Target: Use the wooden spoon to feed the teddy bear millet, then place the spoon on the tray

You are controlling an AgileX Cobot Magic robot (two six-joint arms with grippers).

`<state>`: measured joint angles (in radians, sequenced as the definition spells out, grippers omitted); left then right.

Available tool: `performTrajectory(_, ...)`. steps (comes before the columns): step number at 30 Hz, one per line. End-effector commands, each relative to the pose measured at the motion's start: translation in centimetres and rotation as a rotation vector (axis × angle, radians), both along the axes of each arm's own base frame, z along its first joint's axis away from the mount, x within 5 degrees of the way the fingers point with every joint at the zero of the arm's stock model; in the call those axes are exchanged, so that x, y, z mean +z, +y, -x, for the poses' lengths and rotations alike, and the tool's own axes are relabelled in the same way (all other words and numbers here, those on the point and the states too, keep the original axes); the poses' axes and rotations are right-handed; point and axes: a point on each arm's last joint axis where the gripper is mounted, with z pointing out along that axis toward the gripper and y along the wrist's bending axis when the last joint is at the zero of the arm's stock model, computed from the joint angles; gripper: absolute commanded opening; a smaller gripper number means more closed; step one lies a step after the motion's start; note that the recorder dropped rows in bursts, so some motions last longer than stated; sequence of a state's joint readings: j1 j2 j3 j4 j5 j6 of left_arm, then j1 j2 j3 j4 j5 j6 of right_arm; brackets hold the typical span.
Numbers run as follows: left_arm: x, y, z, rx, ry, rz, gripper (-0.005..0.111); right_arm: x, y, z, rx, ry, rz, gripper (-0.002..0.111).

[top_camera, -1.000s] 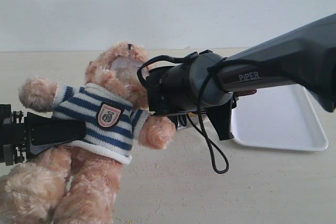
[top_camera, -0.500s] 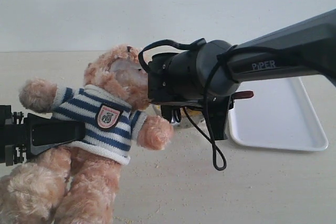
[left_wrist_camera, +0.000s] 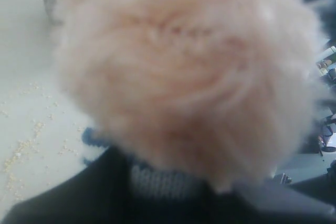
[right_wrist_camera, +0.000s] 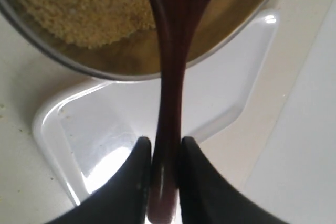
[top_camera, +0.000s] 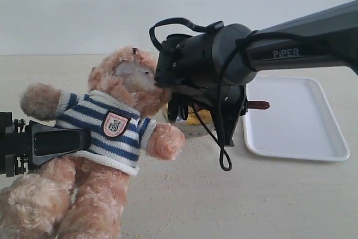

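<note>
The teddy bear leans at the left, and my left gripper is shut on its striped torso. In the left wrist view, blurred fur fills the frame above the knit shirt. My right gripper is shut on the wooden spoon near its handle end. The spoon reaches over the rim of the steel bowl holding the millet, and its oval bowl is cut off by the frame edge. In the exterior view the right wrist hides the fingers beside the bear's muzzle. Only the spoon's end and the millet show.
The white tray lies at the right, just beyond the steel bowl; its corner shows under the spoon handle. Stray grains dot the tabletop, some near the bear. A cable loop hangs from the right wrist.
The right wrist has risen and turned beside the bear's face, uncovering the steel bowl and millet beneath it. The bear and left gripper have not moved.
</note>
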<state>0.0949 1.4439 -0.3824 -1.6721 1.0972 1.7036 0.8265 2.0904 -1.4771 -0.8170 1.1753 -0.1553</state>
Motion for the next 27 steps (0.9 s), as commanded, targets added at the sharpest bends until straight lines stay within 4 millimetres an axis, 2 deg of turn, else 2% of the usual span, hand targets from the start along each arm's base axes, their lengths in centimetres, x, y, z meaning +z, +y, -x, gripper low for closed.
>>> performTrajectory(1,0.1,0.0,0.0,-0.006,-0.007,0.016,0.005,1.3,-1.4,-0.5,-0.082,0.031,-0.049,0.0)
performTrajectory(6,0.2,0.0,0.0,-0.002,-0.007,0.02,0.005,1.5,-1.8,-0.2,-0.111,0.102,-0.108,0.0)
performTrajectory(16,0.2,-0.1,0.1,-0.012,-0.006,0.025,0.005,2.2,-1.5,-0.1,-0.101,0.133,-0.123,0.0)
performTrajectory(27,0.3,-0.1,0.1,-0.017,-0.009,0.035,0.005,6.9,-1.9,1.5,-0.082,0.14,-0.271,0.0)
